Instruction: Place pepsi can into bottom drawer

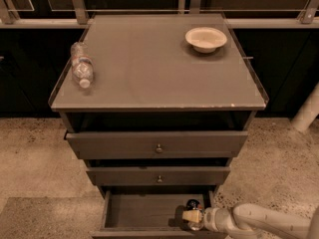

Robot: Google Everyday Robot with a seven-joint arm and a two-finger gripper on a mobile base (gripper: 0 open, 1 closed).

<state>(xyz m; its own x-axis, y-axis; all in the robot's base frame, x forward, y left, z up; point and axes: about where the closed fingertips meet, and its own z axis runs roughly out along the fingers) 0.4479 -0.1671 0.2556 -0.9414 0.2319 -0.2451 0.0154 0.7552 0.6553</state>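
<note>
Hand (191, 216), reaching in from the right, is clamped around the pepsi can (193, 204) inside the open bottom drawer (144, 211), at its right end; water bottle (81, 69) and bowl (206, 38) lie on the desk (159, 73) above.

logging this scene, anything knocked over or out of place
The clear plastic water bottle lies on its side near the left edge of the grey cabinet top. Nothing else: the hand is inside the open bottom drawer, at its right, by the dark-blue pepsi can.
</note>
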